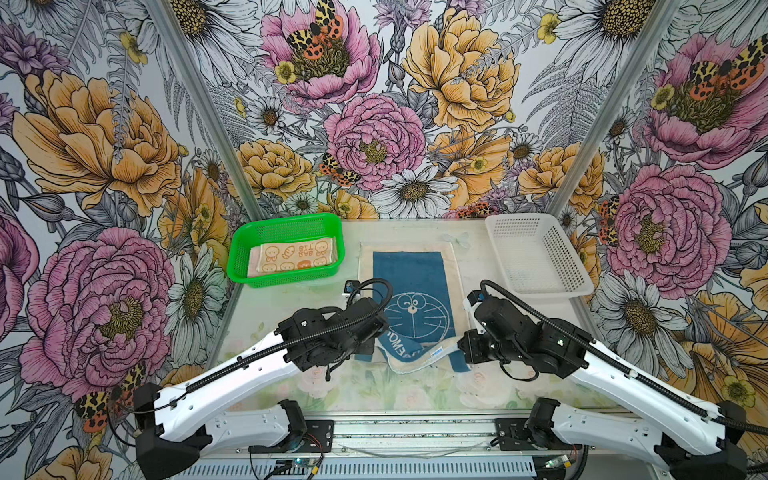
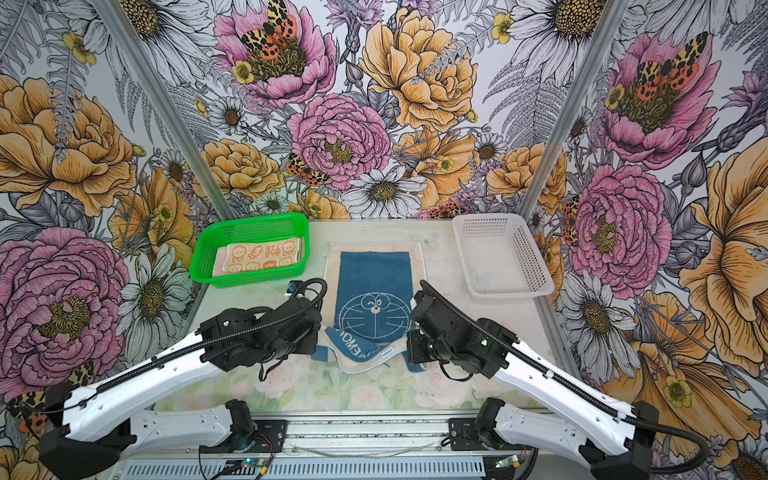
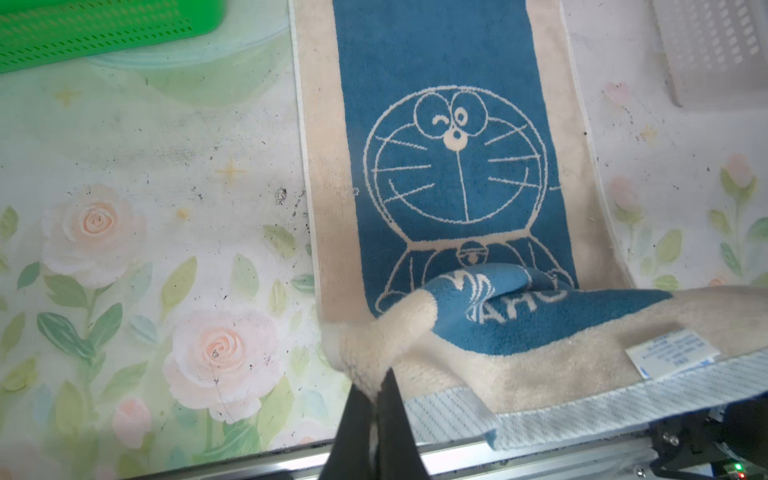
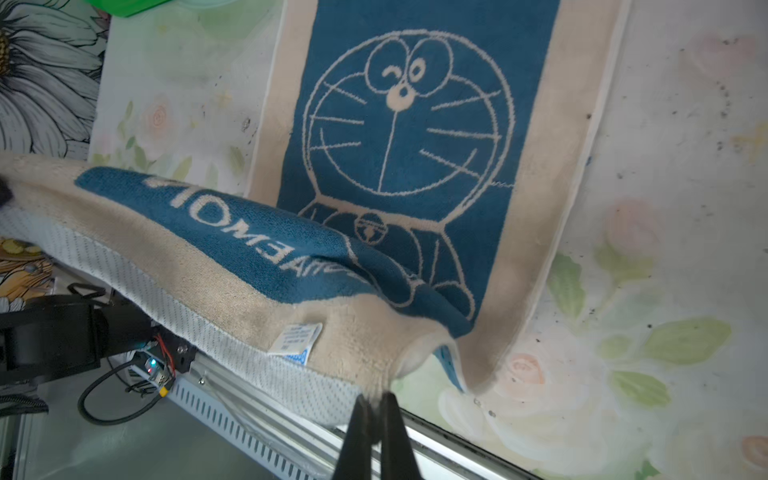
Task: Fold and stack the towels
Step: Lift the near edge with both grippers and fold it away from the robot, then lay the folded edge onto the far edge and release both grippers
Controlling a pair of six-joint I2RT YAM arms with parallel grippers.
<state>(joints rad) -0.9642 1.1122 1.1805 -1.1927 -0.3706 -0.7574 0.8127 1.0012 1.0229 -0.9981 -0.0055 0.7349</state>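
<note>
Between the clamped jaws of the left gripper (image 3: 375, 392) — one near corner of the cream-bordered blue terry towel with a Doraemon outline (image 3: 436, 50), pinched and raised off the pale floral tabletop (image 3: 145, 166). Between the clamped jaws of the right gripper (image 4: 376, 405), the other near corner, gripped the same way. Strung from one pair of jaws to the other: the raised near hem, sagging and rolled over the drawing's feet, white care label (image 4: 295, 338) showing. Beyond the jaws, flat on the table, the rest of the towel. Farther off past the left jaws, a green perforated plastic basket (image 1: 286, 226) with a folded cream towel with orange rabbits (image 1: 291, 255) inside — past the right jaws, a white perforated plastic basket (image 1: 515, 226).
</note>
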